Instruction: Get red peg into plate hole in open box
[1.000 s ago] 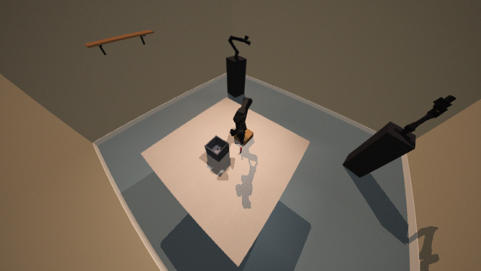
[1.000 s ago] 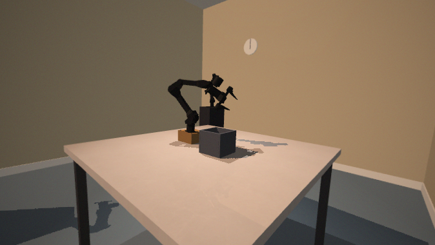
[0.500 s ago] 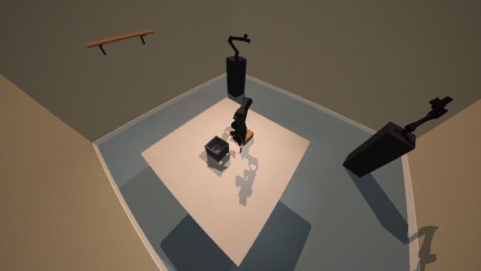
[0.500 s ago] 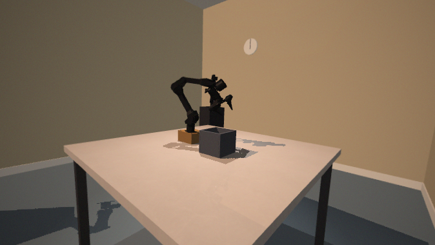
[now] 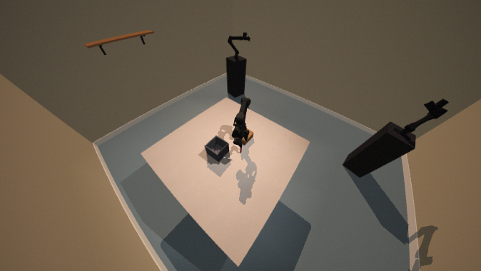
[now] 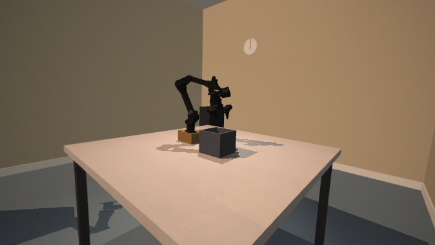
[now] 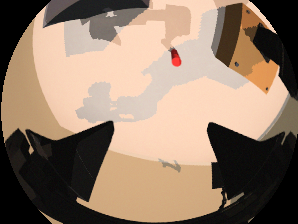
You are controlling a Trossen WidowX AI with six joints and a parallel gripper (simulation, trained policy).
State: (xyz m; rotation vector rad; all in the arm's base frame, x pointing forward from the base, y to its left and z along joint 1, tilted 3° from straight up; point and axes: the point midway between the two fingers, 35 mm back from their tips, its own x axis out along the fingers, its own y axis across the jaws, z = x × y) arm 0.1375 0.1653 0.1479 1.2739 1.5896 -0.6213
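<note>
"Why is the gripper [image 5: 238,142] [image 6: 221,117] [image 7: 162,127] so wide?"

"Nothing's in it; I'd say it's spread to take the peg [image 5: 240,150] [image 7: 176,58], which seems upright on the table [image 5: 214,200] [image 6: 193,180] [image 7: 210,110], between base [image 5: 250,135] [image 6: 187,137] [image 7: 255,55] and box [image 5: 223,153] [image 6: 211,142] [image 7: 100,11]"

"And the fingers' height?"

"Above the table, likely so they can line up before dropping around it; the box comes after, being where the hole is"

A lab-like room: robot arms [image 5: 242,111] [image 6: 185,97] on stands [image 5: 236,76] [image 6: 206,117] (plus wall clock [image 6: 250,46]).

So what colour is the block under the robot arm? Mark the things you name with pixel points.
Orange-brown [image 5: 250,136] [image 6: 187,137] [image 7: 257,65]; the wrist view shows it best.
</note>
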